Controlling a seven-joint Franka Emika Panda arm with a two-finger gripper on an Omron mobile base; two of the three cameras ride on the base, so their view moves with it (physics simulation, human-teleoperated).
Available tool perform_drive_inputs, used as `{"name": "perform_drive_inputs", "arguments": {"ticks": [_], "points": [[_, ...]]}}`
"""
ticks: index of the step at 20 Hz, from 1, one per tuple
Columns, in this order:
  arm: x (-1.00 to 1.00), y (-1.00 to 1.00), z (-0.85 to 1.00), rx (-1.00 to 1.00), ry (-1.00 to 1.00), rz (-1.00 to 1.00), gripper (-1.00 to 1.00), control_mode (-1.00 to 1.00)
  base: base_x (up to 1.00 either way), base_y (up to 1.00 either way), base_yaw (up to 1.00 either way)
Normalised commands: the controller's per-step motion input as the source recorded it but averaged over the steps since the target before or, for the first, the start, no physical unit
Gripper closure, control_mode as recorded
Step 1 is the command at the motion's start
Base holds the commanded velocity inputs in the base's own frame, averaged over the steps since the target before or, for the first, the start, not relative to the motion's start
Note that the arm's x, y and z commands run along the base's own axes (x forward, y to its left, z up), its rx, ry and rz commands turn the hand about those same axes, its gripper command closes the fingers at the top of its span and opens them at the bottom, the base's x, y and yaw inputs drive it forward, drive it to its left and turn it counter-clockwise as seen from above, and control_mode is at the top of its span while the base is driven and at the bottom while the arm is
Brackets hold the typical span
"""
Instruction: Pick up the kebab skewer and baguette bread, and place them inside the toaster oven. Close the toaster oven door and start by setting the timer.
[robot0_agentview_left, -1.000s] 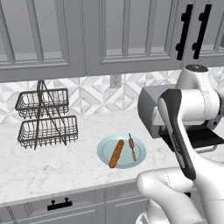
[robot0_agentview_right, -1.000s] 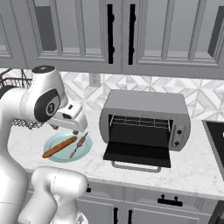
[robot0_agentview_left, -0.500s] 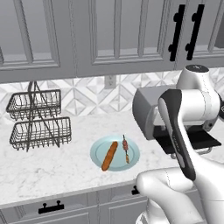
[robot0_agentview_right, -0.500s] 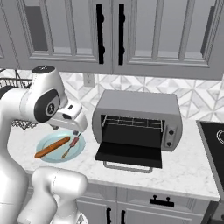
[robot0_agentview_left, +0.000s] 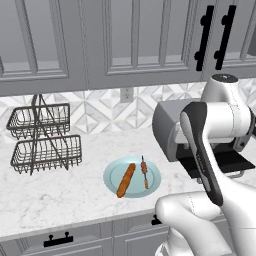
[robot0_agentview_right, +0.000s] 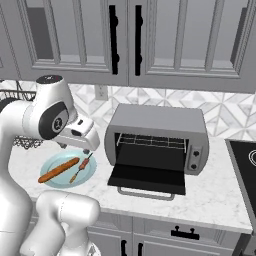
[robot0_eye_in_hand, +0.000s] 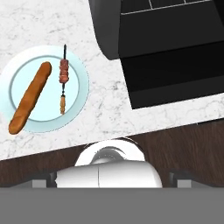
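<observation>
- The white arm's two-finger pincer (robot0_agentview_right: 82, 143) hangs high above the marble counter (robot0_eye_in_hand: 105, 105), jaws spread wide and holding nothing.
- Below it and to one side lies the round pale blue plate (robot0_eye_in_hand: 81, 87), carrying the elongated orange-brown baguette bread (robot0_eye_in_hand: 29, 97) and, just beside it but apart, the slim kebab skewer (robot0_eye_in_hand: 63, 79) with reddish-brown chunks.
- On the pincer's other side stands the large grey metal toaster oven (robot0_agentview_right: 156, 121); its dark glass toaster oven door (robot0_agentview_right: 147, 173) is folded down flat, baring the wire rack (robot0_agentview_right: 151, 142).
</observation>
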Motion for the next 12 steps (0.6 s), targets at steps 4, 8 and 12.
{"name": "perform_drive_inputs", "arguments": {"ticks": [4,8,12], "points": [[0.00,-0.01,0.00,0.00,0.00,0.00,-1.00,-1.00,0.00,0.00,0.00],[-0.01,-0.33,0.00,0.00,0.00,0.00,-1.00,-1.00,0.00,0.00,0.00],[-0.21,-1.00,-0.01,0.06,-0.08,0.03,-1.00,-1.00,0.00,0.00,0.00]]}}
